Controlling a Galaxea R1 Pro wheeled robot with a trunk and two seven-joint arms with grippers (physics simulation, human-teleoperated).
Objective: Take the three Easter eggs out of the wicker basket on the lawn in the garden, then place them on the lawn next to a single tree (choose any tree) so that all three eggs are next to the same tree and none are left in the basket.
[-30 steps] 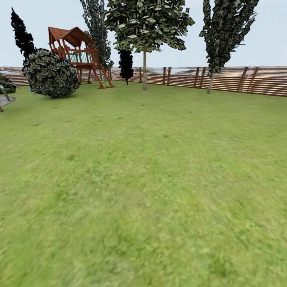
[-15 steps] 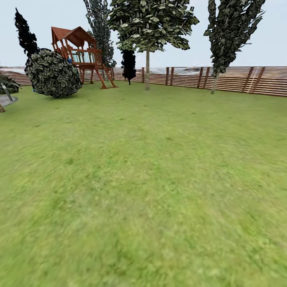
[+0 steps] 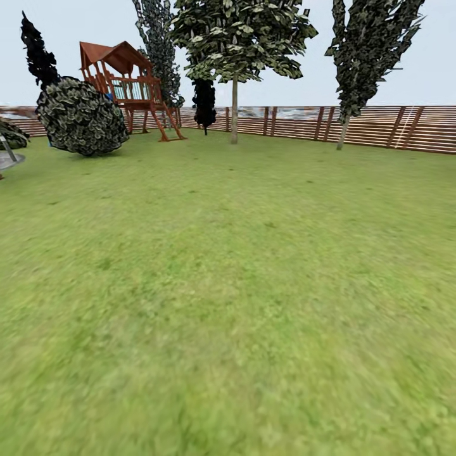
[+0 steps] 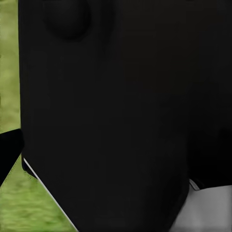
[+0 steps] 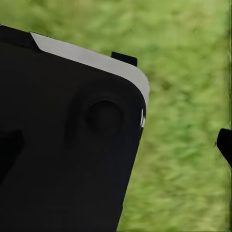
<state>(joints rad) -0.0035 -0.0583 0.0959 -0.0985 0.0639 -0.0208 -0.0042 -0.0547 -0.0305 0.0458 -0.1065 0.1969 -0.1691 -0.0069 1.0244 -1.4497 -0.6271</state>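
Note:
The lawn [image 3: 228, 285] stretches wide and green ahead of me in the head view. A tree [image 3: 234, 117] with a straight pale trunk and speckled foliage stands at the far side by the fence, and a second pale-trunked tree [image 3: 342, 132] stands to its right. The three Easter eggs and the wicker basket are out of view. In the right wrist view my right gripper [image 5: 116, 145] is held against my black body over the grass, fingertips [image 5: 224, 144] far apart with nothing between them. In the left wrist view my left gripper [image 4: 116, 150] shows one fingertip [image 4: 7, 151] at the picture's edge, no egg in it.
A wooden playset [image 3: 130, 88] and a round dark bush [image 3: 82, 117] stand at the far left. A brown slat fence [image 3: 380, 126] closes the back of the garden. Thin dark trees [image 3: 204, 104] rise near the fence. A grey object [image 3: 6, 158] sits at the left edge.
The whole head picture has shifted a little, so the camera has moved; the trees and playset sit slightly further right than a second ago. Nothing in the garden itself has moved.

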